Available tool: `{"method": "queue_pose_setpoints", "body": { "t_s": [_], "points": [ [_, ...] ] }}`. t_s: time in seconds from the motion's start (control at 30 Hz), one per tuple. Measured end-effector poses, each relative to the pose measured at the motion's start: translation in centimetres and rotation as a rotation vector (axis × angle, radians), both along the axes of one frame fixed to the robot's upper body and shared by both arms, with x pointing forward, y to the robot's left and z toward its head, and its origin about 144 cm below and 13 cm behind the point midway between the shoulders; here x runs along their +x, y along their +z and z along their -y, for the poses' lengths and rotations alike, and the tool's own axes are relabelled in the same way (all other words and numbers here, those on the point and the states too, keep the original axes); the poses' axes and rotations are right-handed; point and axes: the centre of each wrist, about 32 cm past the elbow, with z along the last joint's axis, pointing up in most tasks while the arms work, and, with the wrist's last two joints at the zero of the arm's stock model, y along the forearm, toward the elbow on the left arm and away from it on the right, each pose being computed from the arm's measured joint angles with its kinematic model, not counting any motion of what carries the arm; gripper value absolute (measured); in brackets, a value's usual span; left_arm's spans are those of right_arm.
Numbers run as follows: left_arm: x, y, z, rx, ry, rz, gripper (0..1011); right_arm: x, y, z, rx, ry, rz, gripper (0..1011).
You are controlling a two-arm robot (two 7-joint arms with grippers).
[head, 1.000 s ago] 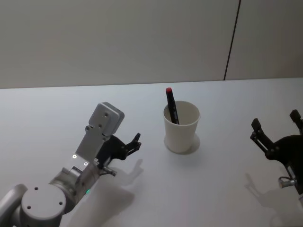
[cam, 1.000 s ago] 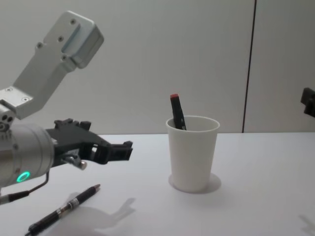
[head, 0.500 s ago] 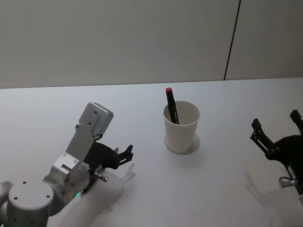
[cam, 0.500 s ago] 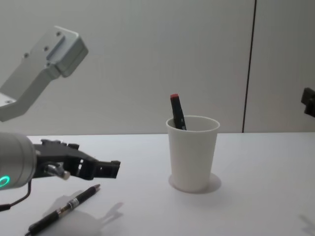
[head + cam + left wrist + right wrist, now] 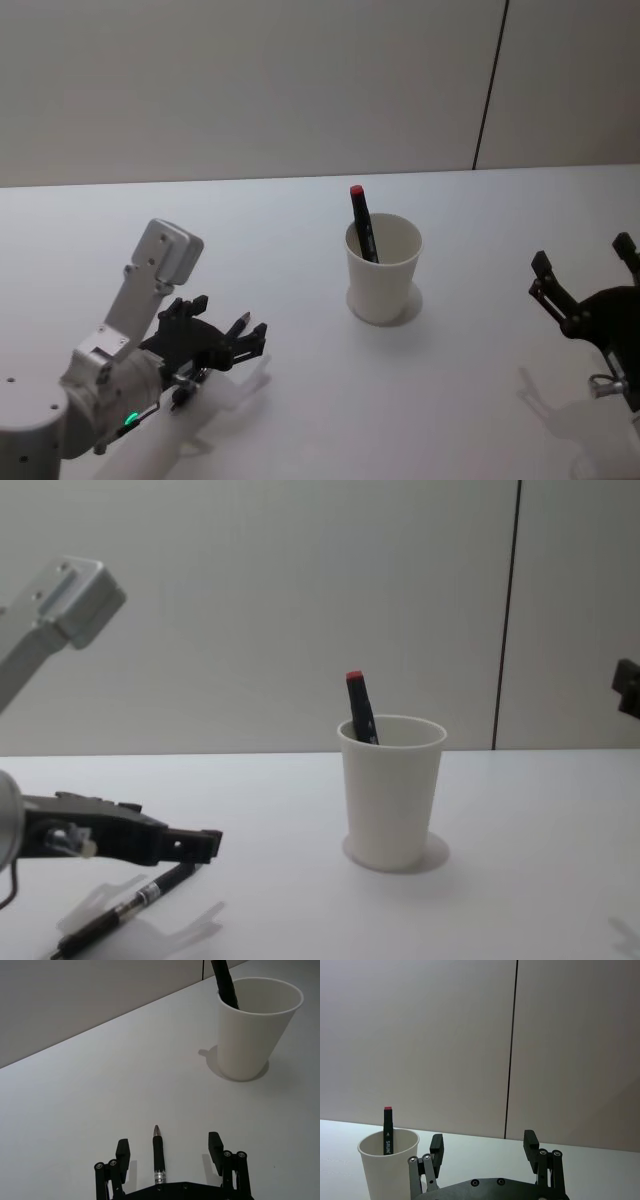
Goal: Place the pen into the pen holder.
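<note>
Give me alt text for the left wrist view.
The left gripper, jaws open, hangs low over a black pen lying on the white table, the pen between its jaws. Farther off stands a white cup with a black marker in it.

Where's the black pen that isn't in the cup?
In the chest view, the slim black pen lies on the white table on the robot's left, under the open left gripper, left of the white paper cup.

Left gripper (image 5: 169,1140) spread astride pen (image 5: 158,1155) (pen holder (image 5: 250,1035) stands well apart)
</note>
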Motion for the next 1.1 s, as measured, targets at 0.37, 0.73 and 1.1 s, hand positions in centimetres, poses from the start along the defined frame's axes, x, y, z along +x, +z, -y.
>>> {"method": "queue_pose_setpoints", "body": {
  "t_s": [0.37, 0.73, 1.1],
  "points": [
    [0.0, 0.4, -1.6, 0.022, -0.018, -0.042, 1000, 0.0, 0.0, 0.0, 0.000, 0.000, 0.000, 1002],
    [-0.2, 1.0, -2.1, 0.121, -0.011, -0.060, 1000, 0.0, 0.0, 0.0, 0.000, 0.000, 0.000, 1001],
    [-0.4, 1.1, -2.1, 0.181, -0.009, -0.087, 1000, 0.0, 0.0, 0.0, 0.000, 0.000, 0.000, 1001]
  ]
}}
